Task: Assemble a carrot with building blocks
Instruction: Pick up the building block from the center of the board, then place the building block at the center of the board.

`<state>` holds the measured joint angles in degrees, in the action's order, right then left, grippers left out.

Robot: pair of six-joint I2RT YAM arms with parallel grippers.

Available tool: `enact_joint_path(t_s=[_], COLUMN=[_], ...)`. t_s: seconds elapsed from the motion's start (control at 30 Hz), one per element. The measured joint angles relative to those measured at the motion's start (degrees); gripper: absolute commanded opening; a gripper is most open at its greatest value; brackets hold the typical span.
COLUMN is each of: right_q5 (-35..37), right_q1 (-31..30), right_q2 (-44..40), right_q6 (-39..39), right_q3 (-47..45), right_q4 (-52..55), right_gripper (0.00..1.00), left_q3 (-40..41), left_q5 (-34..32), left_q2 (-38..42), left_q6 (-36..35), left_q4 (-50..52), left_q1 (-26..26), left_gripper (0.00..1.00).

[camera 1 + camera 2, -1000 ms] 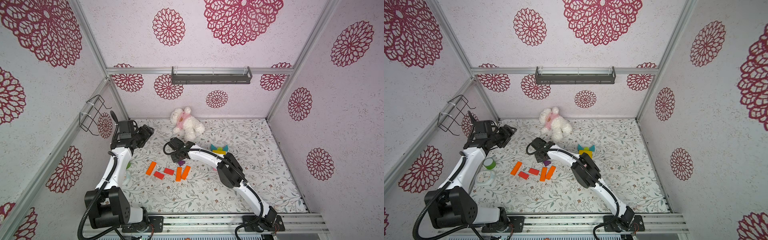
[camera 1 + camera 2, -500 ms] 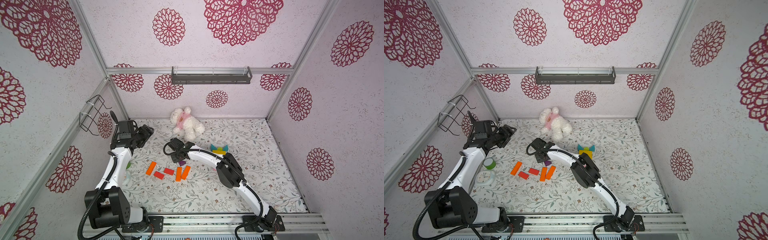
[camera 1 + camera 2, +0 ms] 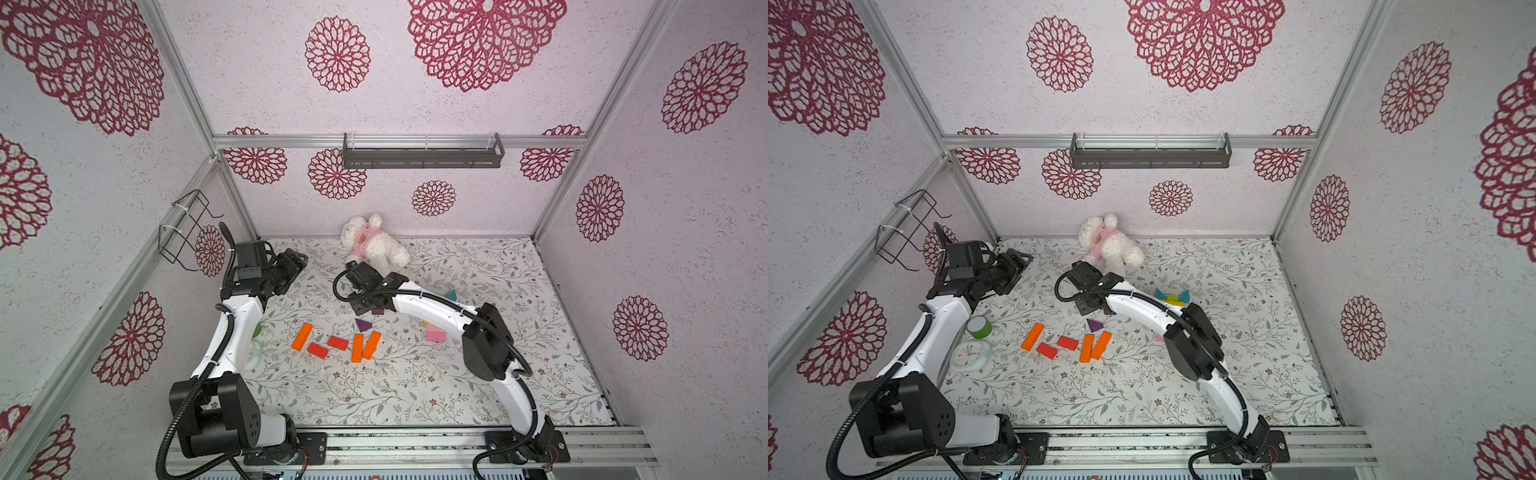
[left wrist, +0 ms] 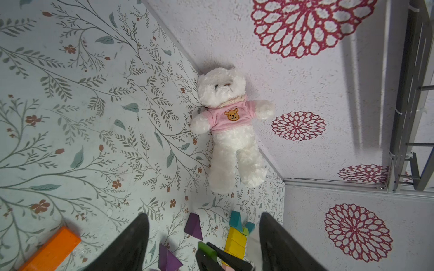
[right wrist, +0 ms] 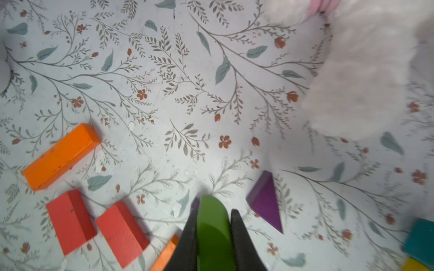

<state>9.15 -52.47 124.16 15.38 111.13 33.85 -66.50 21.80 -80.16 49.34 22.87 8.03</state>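
A: While your right gripper (image 5: 215, 211) pinches the small lime-green painted cylinder block (image 5: 215, 237) tight between its fingers, where does it hang?
B: Over the middle of your floral-printed desk (image 3: 415, 395), beside a purple triangular block (image 3: 362, 324). The orange and red rectangular bars (image 3: 338, 343) lie just toward the front-left.
A: And your left gripper (image 4: 203, 214)?
B: Fingers well apart, holding nothing, near the rear-left corner.
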Motion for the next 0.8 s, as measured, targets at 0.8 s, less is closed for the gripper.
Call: enact_joint_path(t_s=[0.8], right_q5=[-9.66], right_q1=[12.46], right_q2=[-5.22], right_q6=[-16.87], right_q3=[-25.07], right_q4=[-13.33], right_gripper=[0.15], left_q3=[5.11], left_q5=[4.96], left_q2=[0.66], left_q6=[2.56], left_q4=[-11.37], left_q1=[0.00], left_gripper=[0.74])
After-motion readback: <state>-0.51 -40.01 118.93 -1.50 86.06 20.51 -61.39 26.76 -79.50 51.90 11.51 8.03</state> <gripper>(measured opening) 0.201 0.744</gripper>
